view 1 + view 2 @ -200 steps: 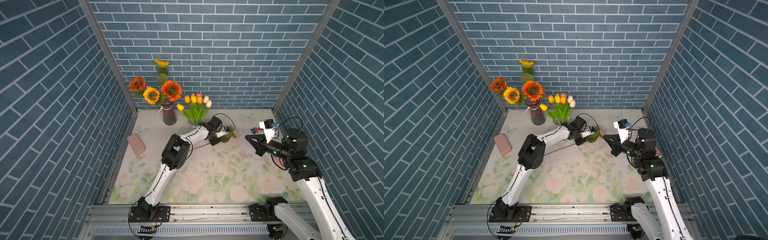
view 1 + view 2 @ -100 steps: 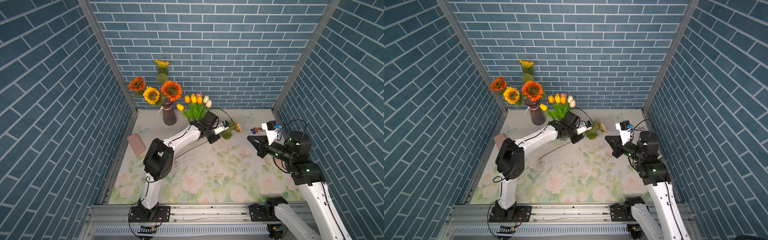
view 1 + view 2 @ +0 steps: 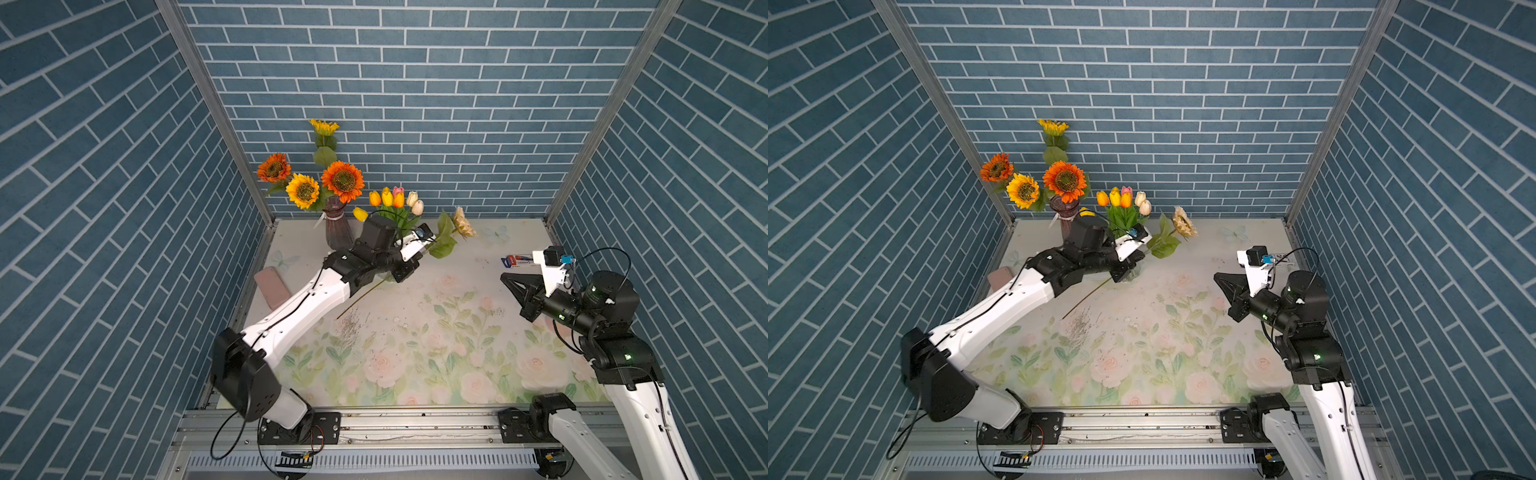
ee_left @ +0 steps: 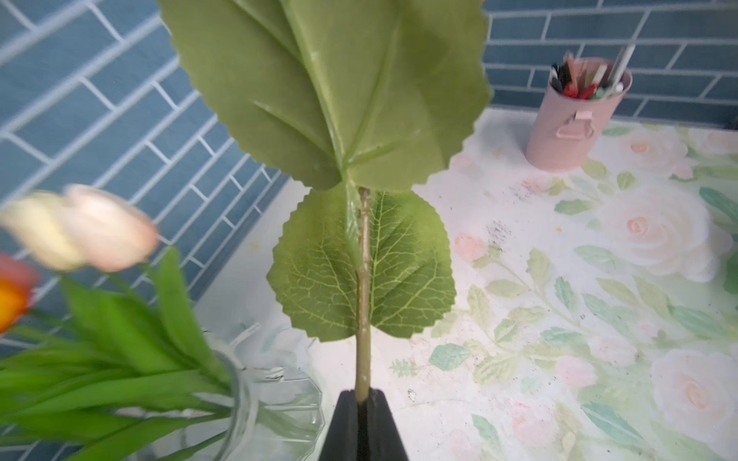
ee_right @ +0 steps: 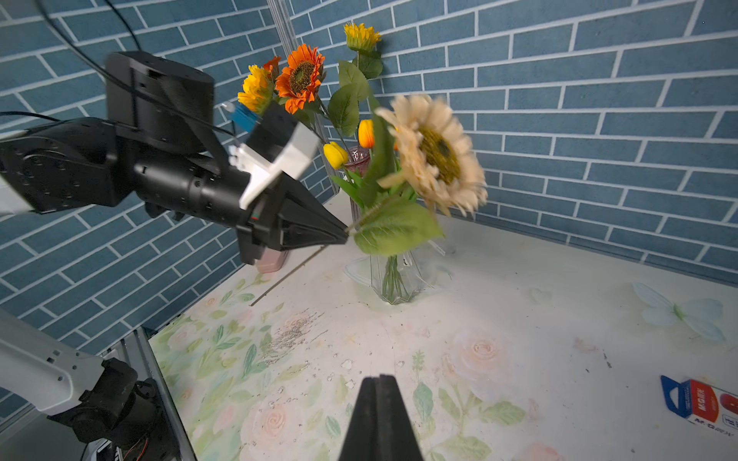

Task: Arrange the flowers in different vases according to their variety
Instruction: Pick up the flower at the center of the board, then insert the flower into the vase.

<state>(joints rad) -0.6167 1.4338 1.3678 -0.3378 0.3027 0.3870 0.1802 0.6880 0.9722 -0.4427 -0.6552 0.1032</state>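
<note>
My left gripper (image 3: 423, 253) (image 4: 362, 395) is shut on the green stem (image 4: 363, 319) of a cream sunflower (image 3: 464, 222) (image 5: 437, 155), held tilted above the mat, stem end trailing low. It hangs just beside the clear vase (image 5: 395, 275) (image 4: 275, 395) holding the tulips (image 3: 392, 199) (image 3: 1121, 198). The purple vase (image 3: 337, 230) stands left of it at the back wall, with orange and yellow sunflowers (image 3: 343, 180) in it. My right gripper (image 3: 505, 276) (image 5: 378, 377) is shut and empty, hovering over the mat's right side.
A flat pink case (image 3: 272, 286) lies by the left wall. A small red, white and blue box (image 3: 517, 261) (image 5: 703, 403) lies at the back right. The left wrist view shows a pink cup of pens (image 4: 575, 115) against a wall. Brick walls enclose three sides.
My left arm has lifted the cream sunflower off the mat and swung it back and left toward the vases. The right arm drew back slightly to the right, still shut.
</note>
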